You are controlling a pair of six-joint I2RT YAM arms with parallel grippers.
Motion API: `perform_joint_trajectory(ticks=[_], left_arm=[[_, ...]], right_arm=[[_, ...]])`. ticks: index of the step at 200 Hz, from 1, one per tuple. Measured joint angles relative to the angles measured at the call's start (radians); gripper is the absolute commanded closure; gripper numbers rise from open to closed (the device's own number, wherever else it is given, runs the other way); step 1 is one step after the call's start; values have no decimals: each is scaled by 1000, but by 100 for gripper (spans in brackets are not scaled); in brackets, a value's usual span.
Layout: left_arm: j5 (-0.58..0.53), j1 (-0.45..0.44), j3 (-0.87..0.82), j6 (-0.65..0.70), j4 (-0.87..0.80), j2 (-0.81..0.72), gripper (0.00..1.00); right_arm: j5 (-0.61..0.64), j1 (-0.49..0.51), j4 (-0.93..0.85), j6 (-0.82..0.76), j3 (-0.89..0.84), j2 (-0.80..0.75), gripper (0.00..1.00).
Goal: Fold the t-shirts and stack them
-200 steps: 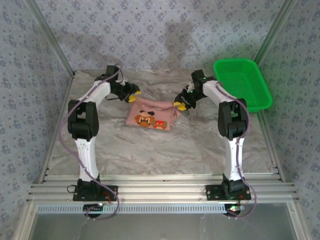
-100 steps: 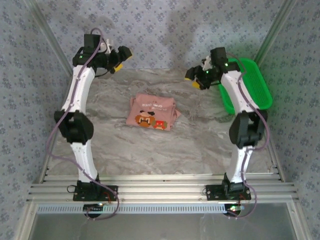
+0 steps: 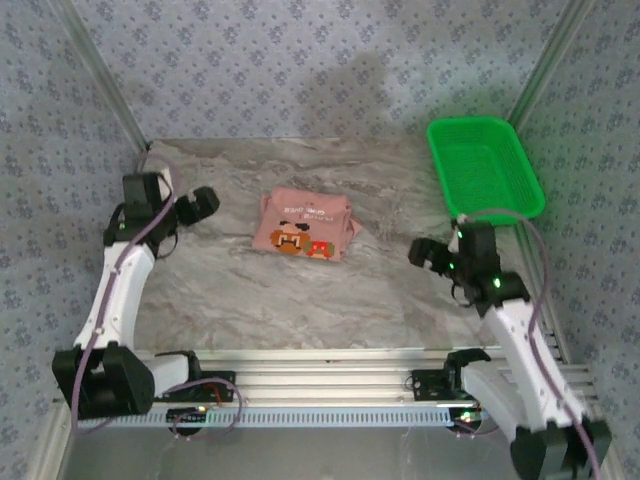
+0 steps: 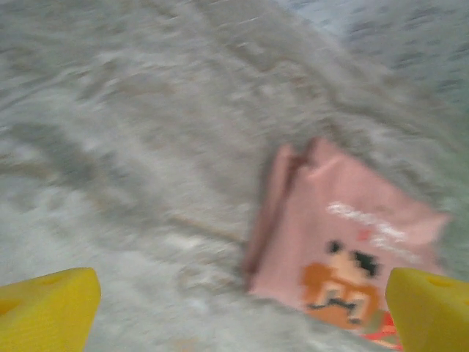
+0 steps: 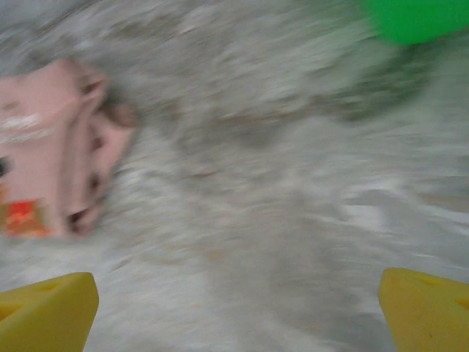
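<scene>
A salmon-pink t-shirt point(image 3: 304, 224) lies folded on the marble table, its cartoon print facing up; it also appears as a pink t-shirt point(image 4: 344, 242) in the left wrist view and a t-shirt point(image 5: 51, 147) at the left edge of the right wrist view. My left gripper point(image 3: 197, 205) hovers to the shirt's left, open, nothing between its yellow fingertips point(image 4: 47, 308). My right gripper point(image 3: 425, 252) hovers to the shirt's right, open and empty, its yellow fingertips point(image 5: 44, 312) far apart.
A green plastic basket point(image 3: 485, 165) stands at the back right corner, and its edge shows as the basket point(image 5: 414, 18) in the right wrist view. Patterned walls close in the table on three sides. An aluminium rail point(image 3: 320, 375) runs along the near edge.
Both grippers let go of the shirt, rose high, then swung back down and outward toward the near sides of the table, opening wide. The shirt stayed folded in place.
</scene>
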Motion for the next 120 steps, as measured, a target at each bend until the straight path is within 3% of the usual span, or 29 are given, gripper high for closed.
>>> perform_joint_trajectory(ticks=[23,46,81,120], left_arm=[[-122,42,-241,21,110,-86,0],[-184,45,-395,40,215,-100,0],[-230,30,-586,90,522,-90,0],[-254,24,-647,141,888,60,1]], right_arm=[[138,-82,89,-41,-185,-164,0],[245,-102,245,-72,-325,-198,0],[303,-127,539,-135,-438,-26,0],[197,-184,901,-234,-472,235,0]])
